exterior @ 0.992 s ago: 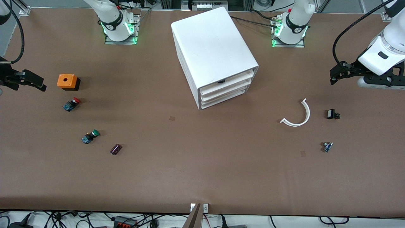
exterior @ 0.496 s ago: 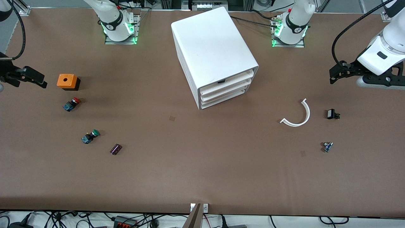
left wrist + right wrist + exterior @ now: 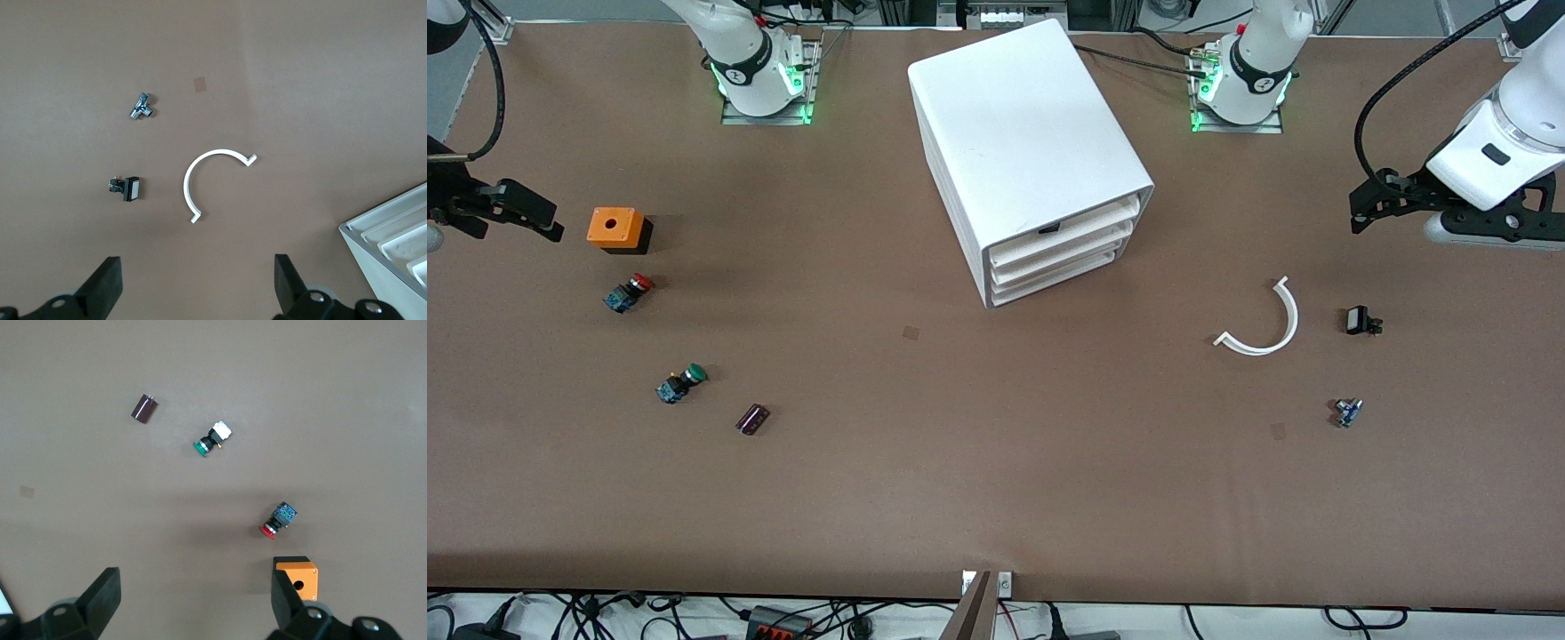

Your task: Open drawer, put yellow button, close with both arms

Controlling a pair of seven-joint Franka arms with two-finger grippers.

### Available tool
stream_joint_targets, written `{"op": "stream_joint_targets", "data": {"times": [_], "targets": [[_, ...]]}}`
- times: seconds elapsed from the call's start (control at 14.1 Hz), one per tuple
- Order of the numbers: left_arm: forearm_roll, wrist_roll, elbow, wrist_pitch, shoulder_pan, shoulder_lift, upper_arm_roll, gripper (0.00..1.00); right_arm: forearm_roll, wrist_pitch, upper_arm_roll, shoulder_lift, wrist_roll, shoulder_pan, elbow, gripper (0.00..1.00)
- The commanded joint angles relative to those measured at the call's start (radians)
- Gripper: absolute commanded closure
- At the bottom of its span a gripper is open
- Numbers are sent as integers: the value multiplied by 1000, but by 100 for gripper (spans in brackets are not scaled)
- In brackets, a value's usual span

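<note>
the right hand [image 3: 193, 607] hangs over the surface [image 3: 996, 480] at the right arm's end, just beside the orange box [image 3: 611, 227]. its fingers are spread wide with nothing between them. on the surface nearer the front camera than the box lie the red-capped button [image 3: 629, 292], then the green-capped button [image 3: 681, 383], both on their sides, and a small dark maroon cylinder [image 3: 752, 419] beside the green one.

mid-surface stands the white cabinet [image 3: 1023, 142], turned at an angle, its front facing the camera and the left arm's end. the drawer [image 3: 1094, 222], highest of the three, sits pushed in, flush with the two below it.

toward the left arm's end lie a white curved strip [image 3: 1293, 318], a small black part with a pale face [image 3: 1358, 320] beside it, and a tiny blue and metal part [image 3: 1347, 412] nearer the camera.

the left hand [image 3: 197, 287] hangs over the surface at the left arm's end, fingers spread wide, holding nothing.
</note>
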Motion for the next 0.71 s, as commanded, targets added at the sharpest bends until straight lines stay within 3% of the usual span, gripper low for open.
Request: {"op": "stream_joint_targets", "data": {"times": [0.0, 0.64], "targets": [[-17, 24, 16, -20, 0, -1, 0, 0, -2, 13, 19, -22, 9, -14, -26, 0], [-17, 24, 18, -20, -1, 2, 0, 0, -4, 12, 19, -22, -2, -17, -26, 0]]}}
